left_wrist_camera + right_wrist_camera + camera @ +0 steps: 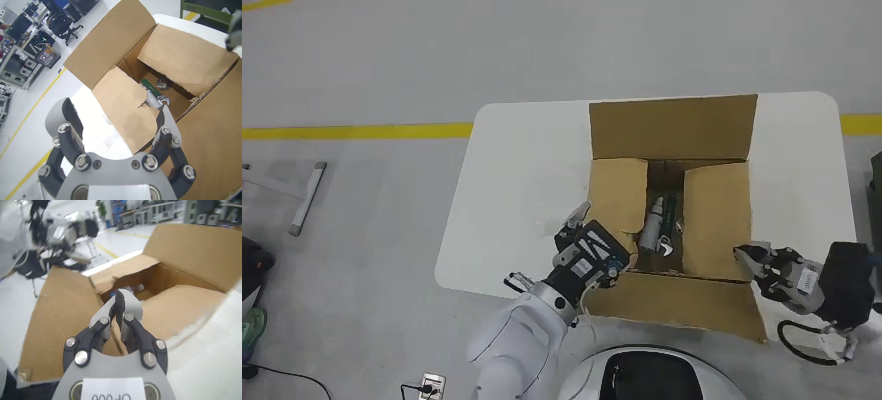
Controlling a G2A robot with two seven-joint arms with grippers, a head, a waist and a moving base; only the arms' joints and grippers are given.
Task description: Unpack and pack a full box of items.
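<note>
The left tool (pixel 115 106) is spread wide at the near corner of the left inner flap (pixel 117 89) of the box (pixel 672 300), which sits on the white desk (pixel 512 180). A sound first move is probably to fold this flap outward, since both inner flaps half cover the opening. Between them lie a green-handled wrench (pixel 149 87) and a pale tube (pixel 152 100). The right tool (pixel 118 296), pinched nearly closed on nothing visible, hovers by the right inner flap (pixel 717 220).

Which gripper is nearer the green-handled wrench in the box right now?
Left. The left gripper, open, hovers at the inner flap just beside the wrench. The right gripper, shut, sits by the box's opposite near corner, farther off.
</note>
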